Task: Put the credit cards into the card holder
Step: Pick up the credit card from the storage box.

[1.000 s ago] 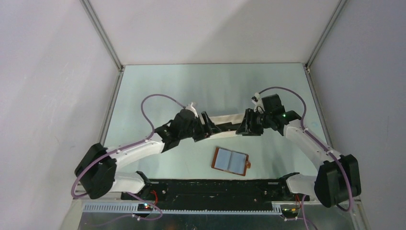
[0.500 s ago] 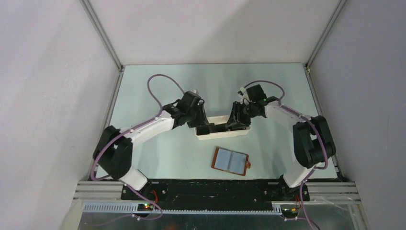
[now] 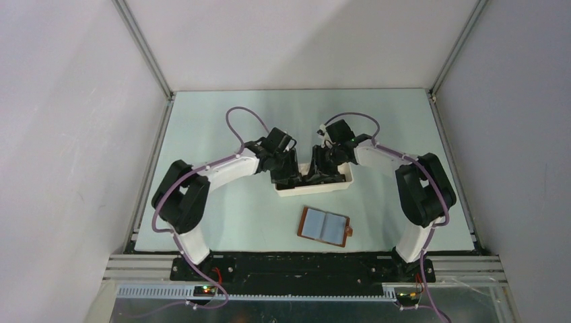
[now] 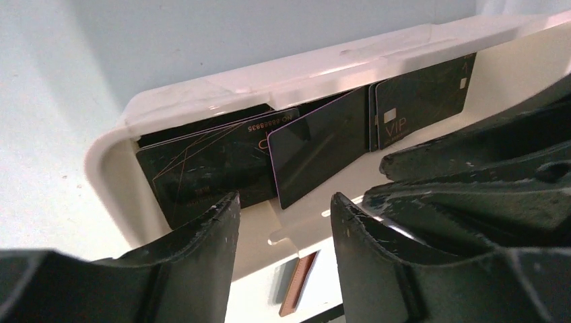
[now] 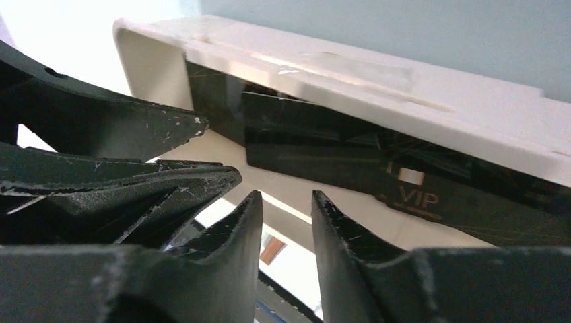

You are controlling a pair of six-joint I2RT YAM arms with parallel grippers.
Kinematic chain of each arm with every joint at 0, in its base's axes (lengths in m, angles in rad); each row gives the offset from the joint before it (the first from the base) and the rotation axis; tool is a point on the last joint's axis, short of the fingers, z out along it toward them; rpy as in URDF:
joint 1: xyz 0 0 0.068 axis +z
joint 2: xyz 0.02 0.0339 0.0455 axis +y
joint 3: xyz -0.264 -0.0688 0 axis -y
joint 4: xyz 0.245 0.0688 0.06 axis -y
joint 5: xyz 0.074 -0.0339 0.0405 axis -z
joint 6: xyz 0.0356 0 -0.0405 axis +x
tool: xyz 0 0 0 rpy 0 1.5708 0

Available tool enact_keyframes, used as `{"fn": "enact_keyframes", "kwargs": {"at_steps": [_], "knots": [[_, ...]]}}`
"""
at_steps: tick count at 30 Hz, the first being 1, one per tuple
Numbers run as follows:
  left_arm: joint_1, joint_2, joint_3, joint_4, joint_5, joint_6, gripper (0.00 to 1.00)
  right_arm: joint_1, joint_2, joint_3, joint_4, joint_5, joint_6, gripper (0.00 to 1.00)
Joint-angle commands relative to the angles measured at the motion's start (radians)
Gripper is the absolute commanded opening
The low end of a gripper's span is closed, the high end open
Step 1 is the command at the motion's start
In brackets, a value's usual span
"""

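Several black credit cards [image 4: 323, 145] stand on edge against the far wall of a white oblong tray [image 3: 316, 191]; one reads VIP [image 5: 417, 195]. Both grippers are down inside that tray, tips close together. My left gripper [image 4: 284, 202] is open just in front of the cards, with nothing between its fingers. My right gripper [image 5: 286, 198] is open with a narrower gap, also empty, beside the left gripper's fingers [image 5: 135, 168]. The brown card holder [image 3: 325, 227] lies open and flat on the table in front of the tray, its pale pockets facing up.
The tray's white rim [image 4: 269, 74] rises behind the cards. Grey walls with metal corner posts [image 3: 145, 50] close off the table at the back and sides. The arm bases sit on the black rail [image 3: 303, 266] at the near edge.
Both arms have folded in and the grippers have moved from the tray's ends to its middle, down just in front of the cards. The left jaws have narrowed. The card holder has not moved.
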Motion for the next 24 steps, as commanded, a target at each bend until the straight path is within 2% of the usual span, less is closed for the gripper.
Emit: {"fn": "enact_keyframes", "kwargs": {"at_steps": [1, 4, 9, 16, 24], "knots": [[0.013, 0.032, 0.030, 0.042, 0.066, 0.000, 0.57, -0.014, 0.002, 0.036, -0.049, 0.092, -0.028, 0.32], [0.017, 0.050, 0.024, 0.065, 0.086, -0.011, 0.55, -0.012, 0.020, 0.037, -0.075, 0.137, -0.050, 0.16], [0.019, 0.066, 0.018, 0.094, 0.101, -0.022, 0.51, 0.001, 0.072, 0.036, -0.091, 0.184, -0.066, 0.01], [0.024, 0.070, 0.010, 0.141, 0.133, -0.041, 0.46, 0.023, 0.146, 0.042, -0.088, 0.202, -0.063, 0.00], [0.028, 0.085, -0.006, 0.206, 0.183, -0.057, 0.33, 0.025, 0.151, 0.043, -0.075, 0.174, -0.056, 0.00]]}}
